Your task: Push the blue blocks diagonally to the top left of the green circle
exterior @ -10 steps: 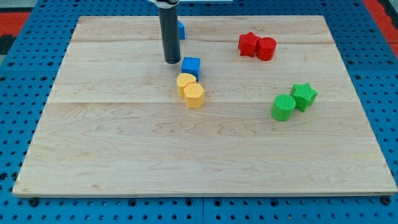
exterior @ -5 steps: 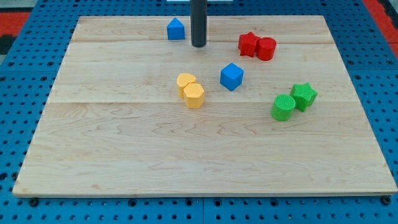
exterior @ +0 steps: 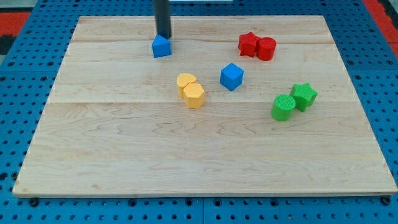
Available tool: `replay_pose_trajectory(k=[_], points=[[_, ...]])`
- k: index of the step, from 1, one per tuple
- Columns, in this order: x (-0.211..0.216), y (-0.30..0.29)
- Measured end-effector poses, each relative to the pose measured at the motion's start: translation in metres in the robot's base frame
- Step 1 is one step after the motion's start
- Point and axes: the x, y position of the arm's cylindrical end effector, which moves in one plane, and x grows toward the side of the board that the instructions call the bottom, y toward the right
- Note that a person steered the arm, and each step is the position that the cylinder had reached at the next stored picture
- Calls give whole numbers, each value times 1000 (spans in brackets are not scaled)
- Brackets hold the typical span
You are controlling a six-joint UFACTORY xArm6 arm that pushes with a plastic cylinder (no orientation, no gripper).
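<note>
My tip (exterior: 163, 35) touches the top edge of a small blue block with a pointed top (exterior: 161, 46) near the board's top, left of centre. A blue cube (exterior: 231, 76) lies near the middle, to the upper left of the green circle (exterior: 283, 107). A green star (exterior: 304, 95) touches the green circle on its upper right.
Two yellow blocks (exterior: 190, 90) sit touching each other left of the blue cube. A red star (exterior: 249, 44) and a red cylinder (exterior: 266, 48) sit together at the top right. The wooden board (exterior: 124, 155) lies on a blue pegboard.
The blue cube went from beside the yellow blocks to the right. My tip then swung right and back left, and the pointed blue block has slid down and to the left.
</note>
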Motion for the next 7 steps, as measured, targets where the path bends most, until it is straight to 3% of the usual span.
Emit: replay_pose_trajectory(k=[1,3,4,6,7], points=[[1,-41],[48,64],[57,61],[53,-40],[83,-2]])
